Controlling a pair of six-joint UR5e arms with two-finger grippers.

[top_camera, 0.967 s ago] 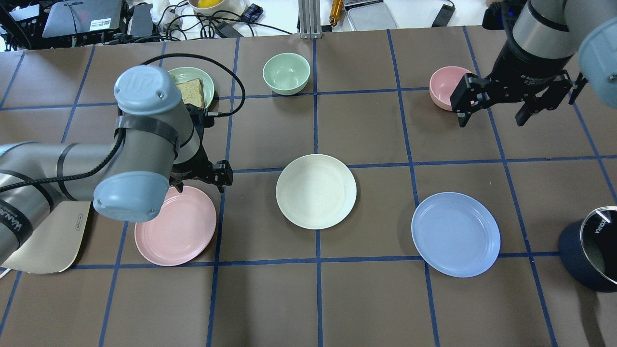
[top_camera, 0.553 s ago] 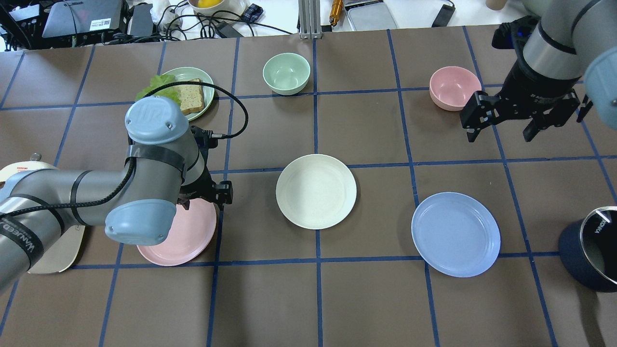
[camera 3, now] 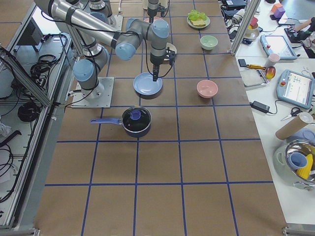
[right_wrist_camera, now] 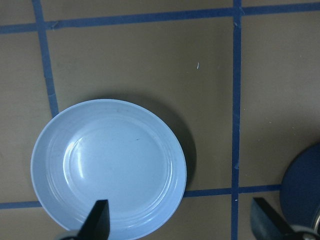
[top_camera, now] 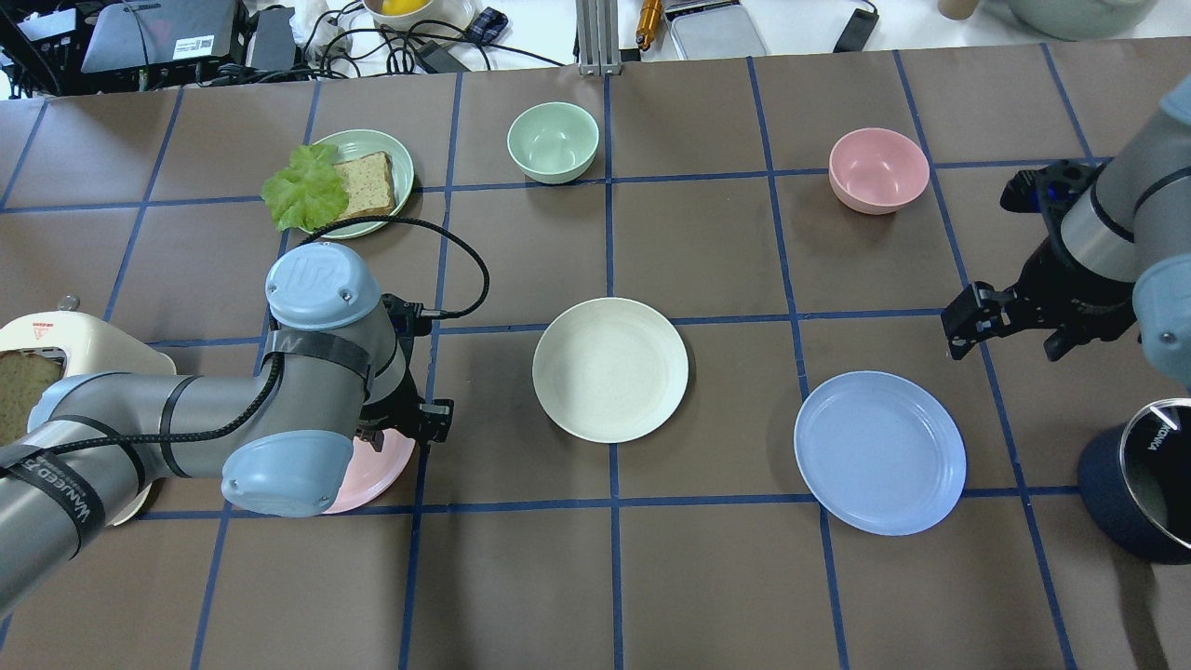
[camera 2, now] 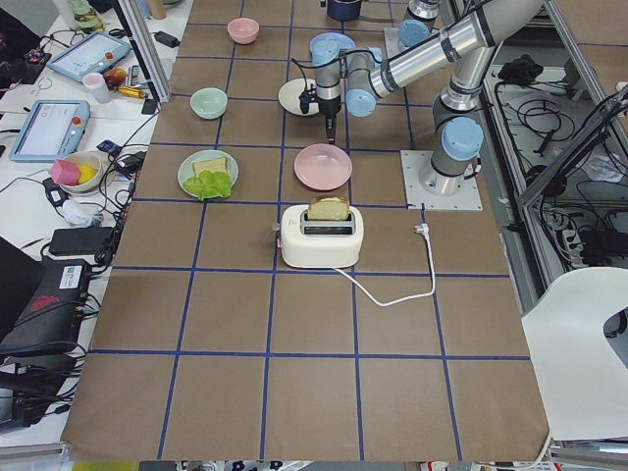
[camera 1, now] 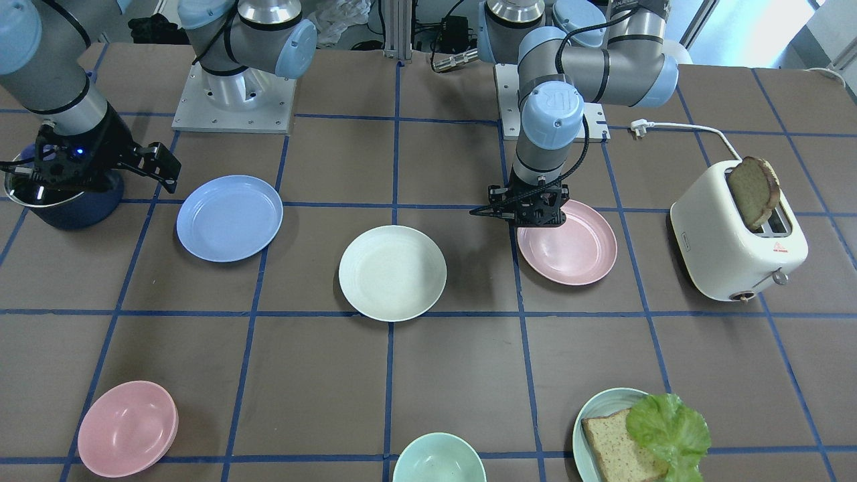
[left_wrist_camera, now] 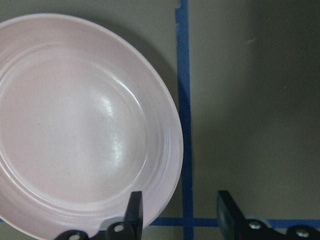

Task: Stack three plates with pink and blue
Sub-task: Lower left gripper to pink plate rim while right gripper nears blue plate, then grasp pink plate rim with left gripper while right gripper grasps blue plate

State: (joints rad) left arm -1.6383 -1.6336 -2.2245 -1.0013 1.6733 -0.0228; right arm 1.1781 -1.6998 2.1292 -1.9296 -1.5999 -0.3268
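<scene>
Over the pink plate [left_wrist_camera: 85, 125], your left gripper [left_wrist_camera: 178, 193] straddles its rim, jaws apart; right gripper [right_wrist_camera: 180, 201] hangs spread near the blue plate [right_wrist_camera: 107, 165].

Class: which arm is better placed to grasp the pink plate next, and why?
Left. The left pincer, open, sits at the rim of the pink plate; the right pincer is far off, near the blue plate.

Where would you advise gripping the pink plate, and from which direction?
I'd pinch the pink plate by its rim from straight above, one finger inside, one outside, on the edge facing the cream-white plate. It lies flat and shallow, so only the rim offers a hold.
</scene>
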